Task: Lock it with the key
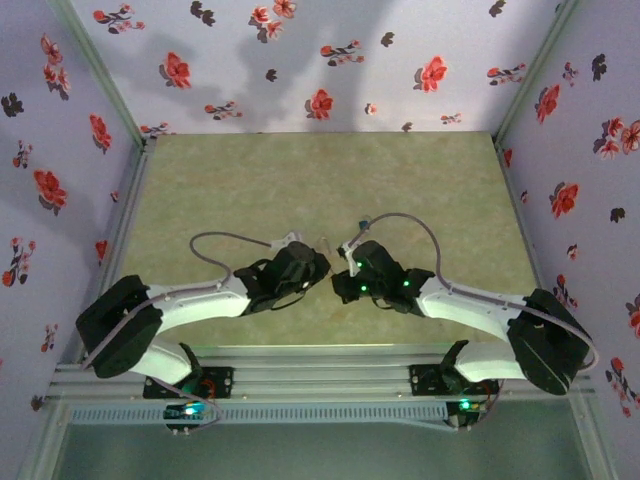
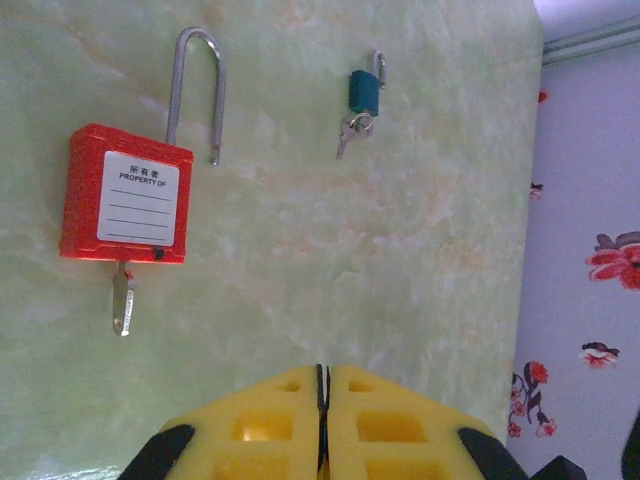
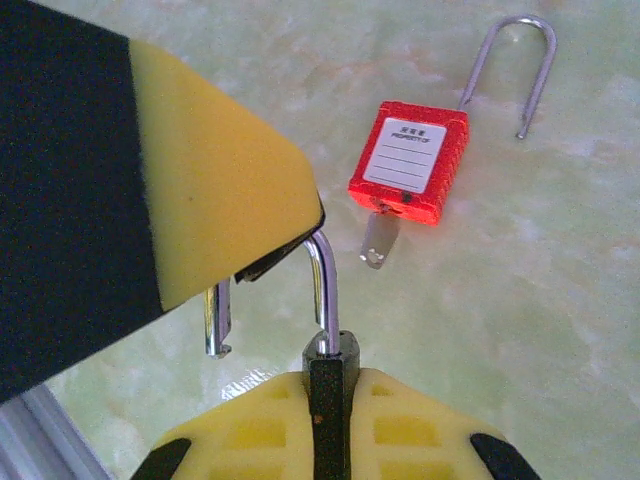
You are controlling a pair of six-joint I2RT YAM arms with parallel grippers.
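Clenching a small dark padlock [image 3: 330, 352] edge-on between its yellow fingers, the right pincer [image 3: 328, 388] holds that lock's open chrome shackle [image 3: 322, 285] up under a big yellow-faced black block [image 3: 200, 180], probably the other arm's finger. A pull from here could snag the shackle on that block and twist the little lock out of the grip.

The left pincer [image 2: 322, 378] is clenched on something thin, most likely that same shackle, so it must part before it can take anything else.

Beyond both, the red padlock [image 3: 410, 160] lies flat on the pale green surface [image 3: 560, 330], label up and untouched. Its long shackle [image 3: 510, 70] is swung open and a key [image 3: 378, 243] is seated in its base. Nothing braces it. A push on the shackle would likely skate it across the smooth surface, and a clumsy nudge could knock the key crooked or out.

A teal padlock [image 2: 363, 90] with keys lies farther off; whether it is the one held I cannot tell.
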